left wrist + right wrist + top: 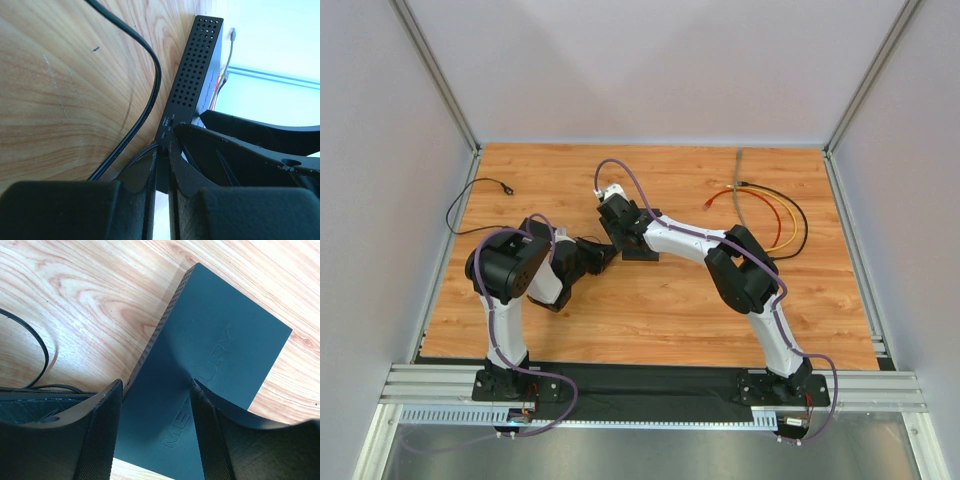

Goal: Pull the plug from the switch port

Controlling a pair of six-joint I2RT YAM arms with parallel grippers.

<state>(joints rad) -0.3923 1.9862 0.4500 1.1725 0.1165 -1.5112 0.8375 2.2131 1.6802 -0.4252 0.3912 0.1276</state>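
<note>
The switch [640,252] is a flat black box in the middle of the table. In the left wrist view its perforated side [192,75] faces me. A black plug [161,161] with a thin black lead [150,65] sits in the near end of that side. My left gripper [163,146] is shut on the plug, its tips against the switch. My right gripper [156,390] is open above the switch's top [220,345], with its fingers [100,435] spread and resting on it. In the top view the right gripper [620,225] is over the switch and the left gripper [608,254] is at its left.
The black lead loops left across the wooden table to a loose end [507,187]. A bundle of red, yellow and black cables [775,215] lies at the back right. Grey walls close in the table on three sides.
</note>
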